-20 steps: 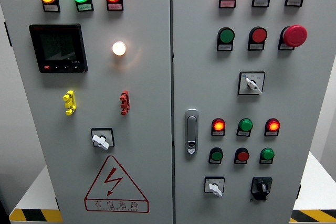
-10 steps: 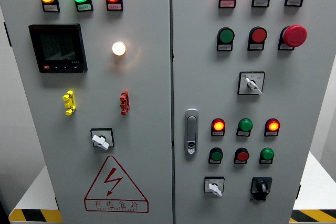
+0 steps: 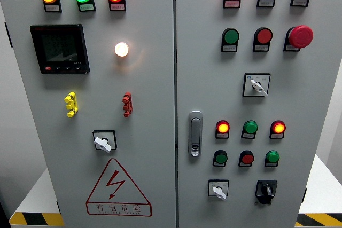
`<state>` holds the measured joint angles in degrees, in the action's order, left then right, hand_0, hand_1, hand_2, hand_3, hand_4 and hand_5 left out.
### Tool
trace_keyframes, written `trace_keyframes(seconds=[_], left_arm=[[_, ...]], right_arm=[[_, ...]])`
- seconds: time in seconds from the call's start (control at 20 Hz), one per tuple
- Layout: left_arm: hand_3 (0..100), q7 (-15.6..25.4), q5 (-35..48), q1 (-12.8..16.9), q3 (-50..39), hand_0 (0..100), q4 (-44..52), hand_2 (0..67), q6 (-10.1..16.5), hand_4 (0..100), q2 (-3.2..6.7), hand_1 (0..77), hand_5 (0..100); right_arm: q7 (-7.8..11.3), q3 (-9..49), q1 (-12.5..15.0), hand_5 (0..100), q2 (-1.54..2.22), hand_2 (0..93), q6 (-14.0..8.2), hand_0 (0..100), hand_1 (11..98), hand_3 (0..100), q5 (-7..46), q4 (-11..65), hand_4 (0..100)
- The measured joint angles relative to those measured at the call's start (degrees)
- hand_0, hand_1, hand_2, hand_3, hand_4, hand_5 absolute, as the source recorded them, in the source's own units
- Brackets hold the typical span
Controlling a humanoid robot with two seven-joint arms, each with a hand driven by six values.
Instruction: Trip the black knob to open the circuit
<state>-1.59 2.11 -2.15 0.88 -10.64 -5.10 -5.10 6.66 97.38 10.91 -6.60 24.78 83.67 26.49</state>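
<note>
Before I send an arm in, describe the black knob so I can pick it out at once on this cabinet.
Take the right-hand door of the grey cabinet, the one with the silver latch handle. On its bottom row sit two rotary switches; the black knob is the right one, under the lowest green button. Its neighbour, the white-handled switch, has a pale lever; this one is black all over.

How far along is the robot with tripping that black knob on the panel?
Nothing looks done yet. The black knob at the lower right of the right door is untouched, and no robot hand is in view. Nothing is in hand; reaching, gripping and turning it remain.
</note>
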Motion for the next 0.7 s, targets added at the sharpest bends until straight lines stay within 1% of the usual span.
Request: trace_keyframes(seconds=[0.1,0.25,0.3,0.45,0.7], left_arm=[[26,0.0,0.0,0.02,0.0,0,0.0,19.4,0.0,10,-0.01,0.0,9],[26,0.0,0.0,0.01,0.0,0,0.0,19.4,0.0,10,-0.04,0.0,9],[26,0.0,0.0,0.01,0.0,0,0.0,19.4,0.0,10,-0.06,0.0,9],[26,0.01,0.0,-0.03,0.0,0,0.0,19.4,0.0,10,-0.08,0.0,9],[26,0.02,0.0,-0.04,0.0,0,0.0,19.5,0.0,10,-0.05,0.0,9]], right_arm=[[0.59,-0.02,2.31,27,0.09,0.0,-0.04,86,36.6,22,0.01,6.04,14],[2.5,-0.45,5.13,30,0.26,0.0,-0.12,85,37.2,25,-0.02,14.45,17],[2.82,-0.55,5.94,31,0.31,0.0,-0.12,85,37.6,26,-0.05,17.39,19],[3.36,-0.78,7.85,33,0.41,0.0,-0.1,85,38.8,30,-0.09,26.86,22],[3.46,-2.16,9.96,38,0.5,0.0,-0.32,85,40.1,35,-0.51,41.0,28]])
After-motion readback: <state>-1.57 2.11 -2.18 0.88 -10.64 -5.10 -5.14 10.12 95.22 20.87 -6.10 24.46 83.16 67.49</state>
